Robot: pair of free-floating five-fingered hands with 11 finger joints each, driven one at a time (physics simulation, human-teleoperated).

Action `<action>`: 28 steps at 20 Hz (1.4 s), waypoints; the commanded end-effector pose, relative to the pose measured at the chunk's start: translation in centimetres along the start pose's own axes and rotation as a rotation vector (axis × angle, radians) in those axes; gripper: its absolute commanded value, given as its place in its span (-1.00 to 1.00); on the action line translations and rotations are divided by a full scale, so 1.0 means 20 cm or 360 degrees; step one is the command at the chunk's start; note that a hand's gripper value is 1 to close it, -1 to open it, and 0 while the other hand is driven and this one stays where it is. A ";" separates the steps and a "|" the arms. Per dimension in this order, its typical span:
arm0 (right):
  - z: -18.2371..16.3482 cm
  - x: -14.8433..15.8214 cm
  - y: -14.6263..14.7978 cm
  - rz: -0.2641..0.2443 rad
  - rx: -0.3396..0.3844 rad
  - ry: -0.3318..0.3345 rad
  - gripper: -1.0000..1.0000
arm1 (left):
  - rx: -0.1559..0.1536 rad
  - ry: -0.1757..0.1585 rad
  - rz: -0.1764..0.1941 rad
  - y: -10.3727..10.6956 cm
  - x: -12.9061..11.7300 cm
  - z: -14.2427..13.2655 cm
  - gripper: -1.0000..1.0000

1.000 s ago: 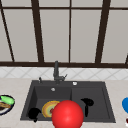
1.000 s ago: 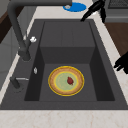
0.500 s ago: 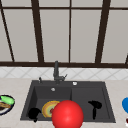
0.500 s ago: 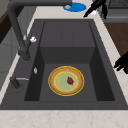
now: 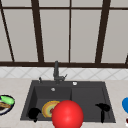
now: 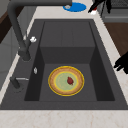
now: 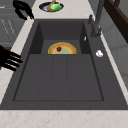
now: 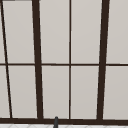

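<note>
The left hand (image 5: 33, 113) hovers at the front left corner of the sink (image 5: 87, 96), fingers curled on nothing, nearest the plate (image 6: 66, 80) lying flat on the basin floor. The plate looks stiff, breakable and likely slick (a small red bit sits on it); its raised rim seems the best hold. The right hand (image 5: 103, 108) hangs by the front right edge, fingers relaxed.

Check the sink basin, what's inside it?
Inside the sink, one yellow-rimmed plate lies flat on the basin floor with a small red piece on it. From the front, a red ball covers part of the plate.
</note>
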 end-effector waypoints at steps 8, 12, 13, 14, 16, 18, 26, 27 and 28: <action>0.31 -0.24 -0.07 0.0159 -0.0030 0.0098 -1.00 | 0.0000 0.0000 0.0000 0.00 0.00 0.00 0.00; 0.35 -0.33 -0.07 0.0227 -0.0003 0.0136 -1.00 | 0.0000 0.0000 0.0000 0.00 0.00 0.00 0.00; 0.36 -0.34 -0.07 0.0253 -0.0003 0.0154 -1.00 | 0.0000 0.0000 0.0000 0.00 0.00 0.00 0.00; 0.36 -0.36 -0.07 0.0284 -0.0003 0.0174 -1.00 | 0.0000 0.0000 0.0000 0.00 0.00 0.00 0.00; 0.38 -0.40 -0.07 0.0331 -0.0004 0.0207 -1.00 | 0.0000 0.0000 0.0000 0.00 0.00 0.00 0.00; 0.39 -0.44 -0.08 0.0379 -0.0004 0.0241 -1.00 | 0.0000 0.0000 0.0000 0.00 0.00 0.00 0.00; 0.42 -0.67 -0.12 0.0375 0.0026 0.0207 -1.00 | 0.0000 0.0000 0.0000 0.00 0.00 0.00 0.00; 0.43 -0.70 -0.12 0.0359 0.0019 0.0198 -1.00 | 0.0000 0.0000 0.0000 0.00 0.00 0.00 0.00; 0.43 -0.73 -0.13 0.0352 0.0018 0.0197 -1.00 | 0.0000 0.0000 0.0000 0.00 0.00 0.00 0.00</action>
